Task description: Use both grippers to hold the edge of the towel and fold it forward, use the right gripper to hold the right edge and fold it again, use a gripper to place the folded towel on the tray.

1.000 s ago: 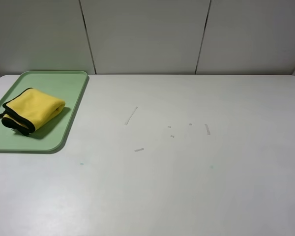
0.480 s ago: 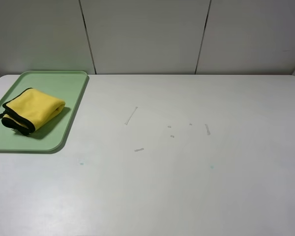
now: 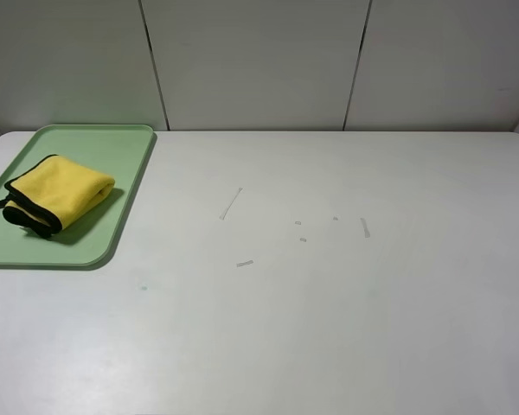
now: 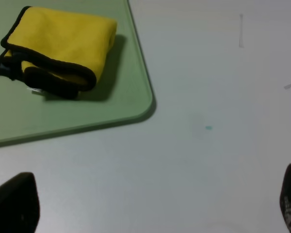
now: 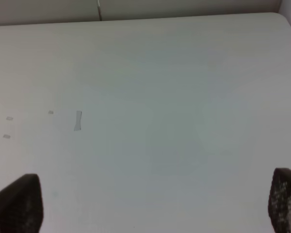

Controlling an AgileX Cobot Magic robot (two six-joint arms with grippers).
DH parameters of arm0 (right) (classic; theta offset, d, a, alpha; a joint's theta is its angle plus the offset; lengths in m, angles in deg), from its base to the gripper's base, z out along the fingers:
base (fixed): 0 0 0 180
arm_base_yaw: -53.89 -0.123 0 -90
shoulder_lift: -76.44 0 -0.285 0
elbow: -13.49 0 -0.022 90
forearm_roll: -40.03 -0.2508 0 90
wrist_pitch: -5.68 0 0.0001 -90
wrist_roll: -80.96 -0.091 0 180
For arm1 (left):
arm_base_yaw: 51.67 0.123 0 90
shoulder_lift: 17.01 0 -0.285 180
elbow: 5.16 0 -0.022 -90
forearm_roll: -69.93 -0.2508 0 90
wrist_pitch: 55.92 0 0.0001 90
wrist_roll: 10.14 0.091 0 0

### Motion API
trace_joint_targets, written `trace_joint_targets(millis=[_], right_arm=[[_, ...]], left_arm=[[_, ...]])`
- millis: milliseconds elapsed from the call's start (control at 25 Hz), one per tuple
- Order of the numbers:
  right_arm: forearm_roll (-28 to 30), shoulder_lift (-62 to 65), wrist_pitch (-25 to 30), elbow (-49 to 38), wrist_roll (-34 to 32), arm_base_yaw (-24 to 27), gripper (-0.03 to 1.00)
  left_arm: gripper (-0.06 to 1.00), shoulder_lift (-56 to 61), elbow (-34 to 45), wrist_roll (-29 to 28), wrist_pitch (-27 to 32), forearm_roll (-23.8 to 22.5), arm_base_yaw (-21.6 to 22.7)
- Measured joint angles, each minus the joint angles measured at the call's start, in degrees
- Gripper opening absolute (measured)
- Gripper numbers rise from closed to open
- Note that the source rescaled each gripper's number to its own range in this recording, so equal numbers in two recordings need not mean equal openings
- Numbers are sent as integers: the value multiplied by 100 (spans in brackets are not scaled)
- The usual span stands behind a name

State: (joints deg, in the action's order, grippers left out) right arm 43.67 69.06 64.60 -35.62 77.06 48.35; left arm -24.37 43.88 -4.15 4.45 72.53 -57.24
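Towel (image 3: 59, 192) lies folded on the tray (image 3: 112, 160), at about 9 o'clock in the high view, far left side of the table (image 3: 329, 303). Folded into a thick bundle, yellow plush face out, black trim (image 4: 48, 63) running along its near edge, small black loop poking off the left corner. No arm shows in the high view.

Left end effector (image 4: 150, 213): jaws spread wide, only the two dark finger ends (image 4: 14, 204) visible at the picture corners of the left wrist view. Nothing between them, just bare table. From it the towel (image 4: 63, 39) sits at roughly 11 o'clock, well apart, no contact. The tray's rounded corner (image 4: 145, 104) lies between the end effector and the towel.

Right end effector (image 5: 150, 206): also wide, holding nothing, two dark finger tips (image 5: 17, 204) at the lower corners of its wrist view. Right one looks textured, speckled. Towel and tray not seen in this view, only table and a few pale tape scraps (image 5: 77, 120).

Arm pose: both wrist cameras look down and forward over the table from well above its top; joints not visible, cannot tell more.

Materials: towel soft, fuzzy, bright yellow, hem bound black. Tray smooth pale green plastic, low raised rim, rounded corners, clearly bigger than the folded towel. Table matte white, faint tape marks (image 3: 231, 203) near centre. Grey panel wall (image 3: 259, 60) behind at 12 o'clock.
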Motion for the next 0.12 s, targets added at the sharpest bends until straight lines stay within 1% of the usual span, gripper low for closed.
trace_joint_targets(millis=[120], right_arm=[[0,0,0,0,0,0,100]], left_arm=[[100,0,0,0,0,0,0]])
